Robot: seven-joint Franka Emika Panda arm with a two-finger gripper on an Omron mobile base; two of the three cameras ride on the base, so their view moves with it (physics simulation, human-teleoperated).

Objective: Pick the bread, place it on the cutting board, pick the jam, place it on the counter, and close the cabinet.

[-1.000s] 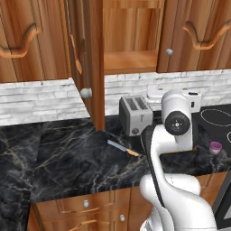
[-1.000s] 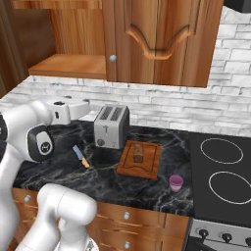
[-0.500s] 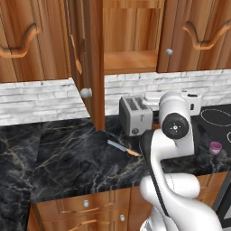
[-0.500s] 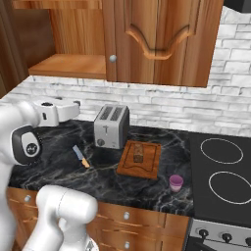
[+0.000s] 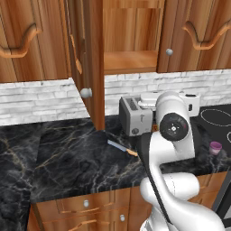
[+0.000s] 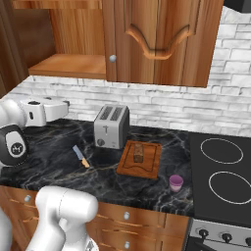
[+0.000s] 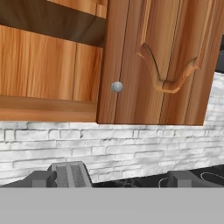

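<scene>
Left base view, hidden: the arm's white body covers most of the cutting board (image 6: 139, 159) and the right part of the toaster (image 5: 134, 115); the bread cannot be seen there.
Left base view, cut off: the open cabinet door (image 5: 85, 58) stands edge-on, so its face cannot be read.
Hand view, hard to make out: the two finger tips (image 7: 70, 175) show low in the frame, set far apart with nothing between them; the gripper (image 7: 116, 178) holds nothing.
Arm pose: in the right base view the hand (image 6: 46, 110) reaches out level, left of the toaster and above the counter (image 6: 59, 147), pointing toward the toaster and the brick wall (image 6: 162, 105).
Hand camera aim: it looks at the closed cabinet door with its round silver knob (image 7: 117, 86) and the open shelf beside it.
Bread (image 6: 138, 152): lies on the cutting board, just right of the toaster.
Jam (image 6: 176, 183): stands on the counter, right of the cutting board and toward the front, near the stove (image 6: 220, 171).
Knife (image 6: 81, 157): lies on the counter in front of the toaster and left of the board, apart from both.
Cabinet (image 5: 131, 40): one door open, shelf bare wood.
</scene>
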